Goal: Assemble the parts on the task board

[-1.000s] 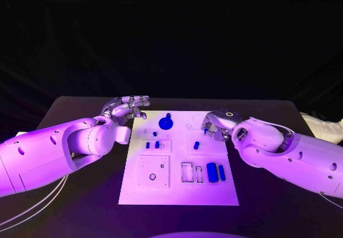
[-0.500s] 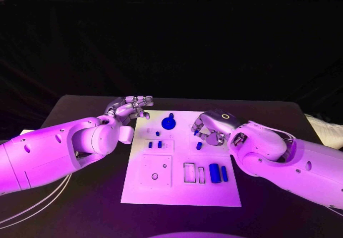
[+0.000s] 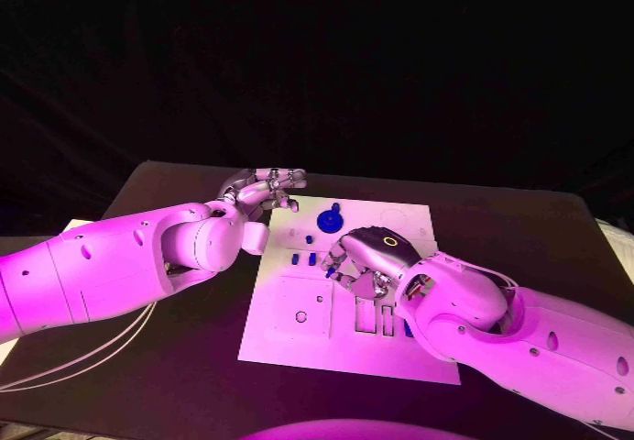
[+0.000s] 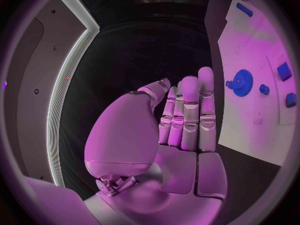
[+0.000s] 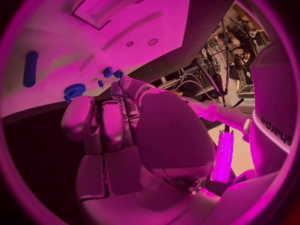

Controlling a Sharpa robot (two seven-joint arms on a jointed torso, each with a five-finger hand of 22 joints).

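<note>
The white task board [image 3: 284, 325] lies in the middle of the black table. A blue gear [image 3: 329, 220] sits near its far edge, with two small blue pegs [image 3: 304, 260] nearer me. My right hand [image 3: 361, 268] hovers over the board's middle, fingers bent down, and I see a small blue peg between them. In the right wrist view its fingertips [image 5: 80, 116] hang close to the gear [image 5: 74, 91] and the pegs [image 5: 112, 72]; a long blue part [image 5: 29, 68] lies farther off. My left hand [image 3: 271, 190] floats at the board's far left corner, fingers straight and empty, the gear [image 4: 240, 79] beside it.
More blue parts [image 3: 386, 322] stand in slots near the board's right side, partly hidden by my right forearm [image 3: 502, 321]. Black table [image 3: 172, 348] surrounds the board. My left forearm [image 3: 119, 266] crosses the table's left part.
The camera has shifted. My right hand has moved from the board's right edge in over its middle, covering the peg that stood there. The left hand stays at the far left corner.
</note>
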